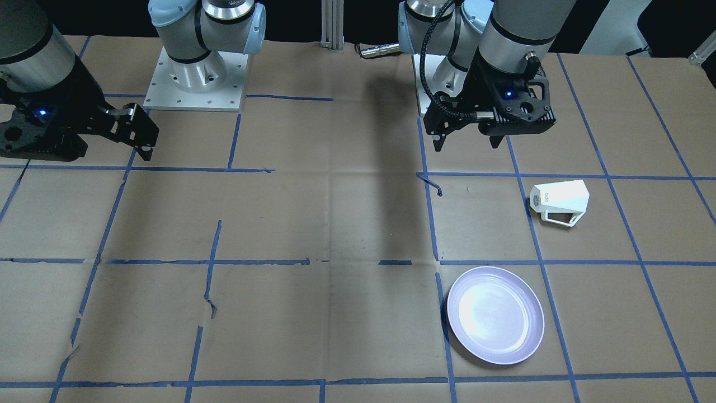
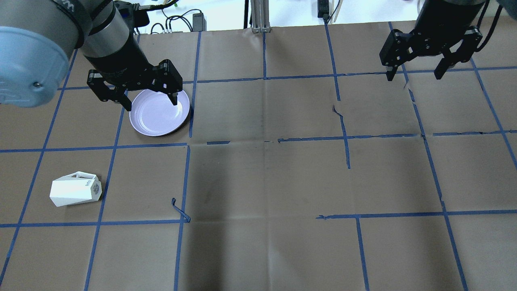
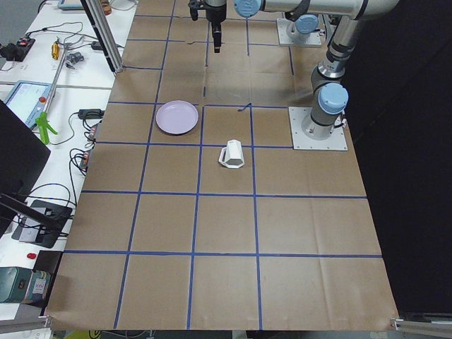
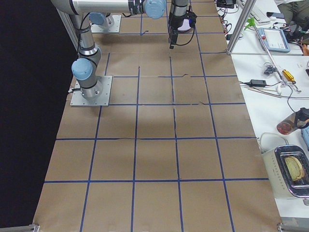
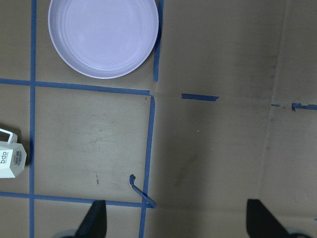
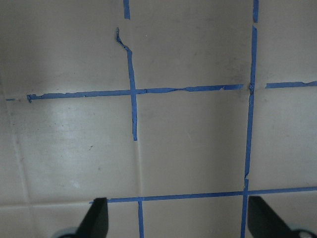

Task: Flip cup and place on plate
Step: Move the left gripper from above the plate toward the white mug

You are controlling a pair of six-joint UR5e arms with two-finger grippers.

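The white faceted cup (image 1: 559, 202) lies on its side on the brown paper, handle toward the plate; it also shows in the overhead view (image 2: 75, 190) and at the left edge of the left wrist view (image 5: 11, 161). The lavender plate (image 1: 495, 315) sits empty, a grid square from the cup, and shows in the overhead view (image 2: 159, 117) and the left wrist view (image 5: 103, 37). My left gripper (image 1: 467, 144) is open and empty, held high above the table near both. My right gripper (image 2: 413, 76) is open and empty, far from both, over bare paper.
Blue tape lines form a grid on the paper-covered table (image 2: 266, 182). A loose curl of tape (image 2: 180, 210) sticks up near the cup's square. The arm bases (image 1: 193, 78) stand at the robot's edge. Benches with equipment (image 3: 42, 113) flank the far side.
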